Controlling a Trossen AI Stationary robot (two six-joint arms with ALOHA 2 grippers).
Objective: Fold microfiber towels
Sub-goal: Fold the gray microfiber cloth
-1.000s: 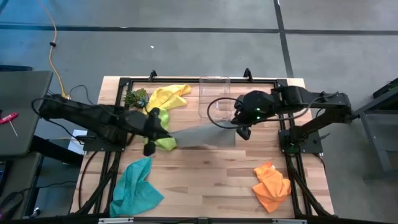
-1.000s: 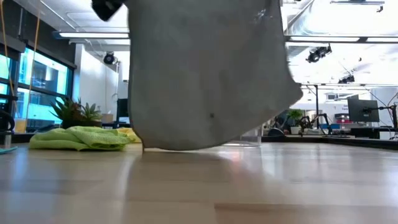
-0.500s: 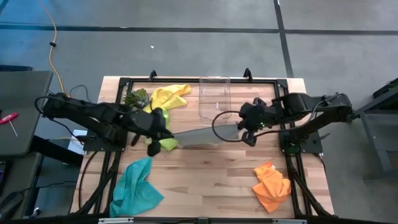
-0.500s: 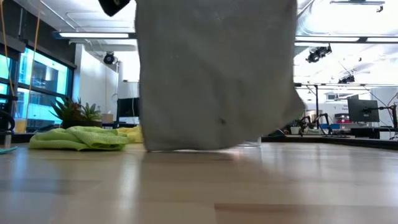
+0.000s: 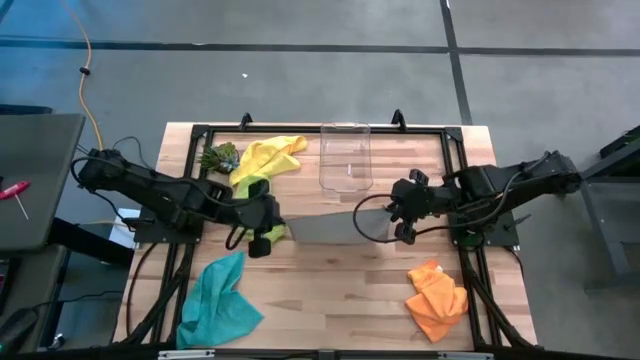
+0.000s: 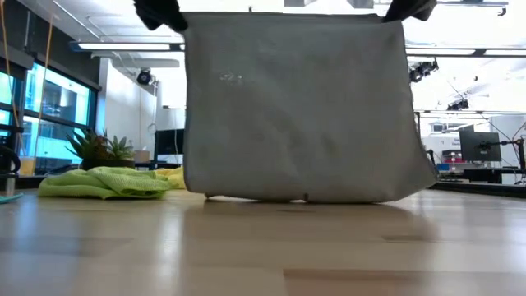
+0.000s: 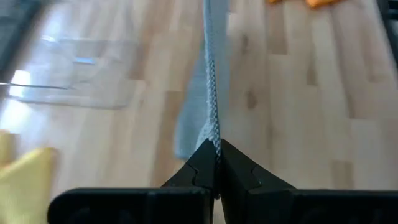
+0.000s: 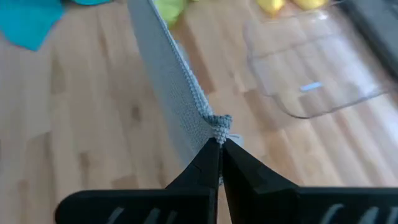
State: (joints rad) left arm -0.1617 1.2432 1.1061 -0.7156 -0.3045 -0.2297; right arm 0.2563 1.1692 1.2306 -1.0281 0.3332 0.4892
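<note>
The grey towel (image 6: pixel 300 107) hangs as a flat sheet between the two arms above the middle of the table (image 5: pixel 340 290), its top edge stretched taut and its bottom edge just brushing the wood. The left gripper (image 7: pixel 213 163) is pinched tight on one top corner and the right gripper (image 8: pixel 217 148) is pinched tight on the other, each with its fingers closed on the cloth's hem. This looks like the spreading step before the first fold: the next move probably calls for both arms to lower together and lay the sheet flat without letting the edge slacken. Nearer the front edge lie the teal towel (image 5: pixel 218 300) and the orange towel (image 5: pixel 437 297). Farther back sit the lime green towel (image 6: pixel 107 182), the yellow towel (image 5: pixel 268 154), a leafy clump (image 5: pixel 218 157) and a clear plastic box (image 5: pixel 345 157).
</note>
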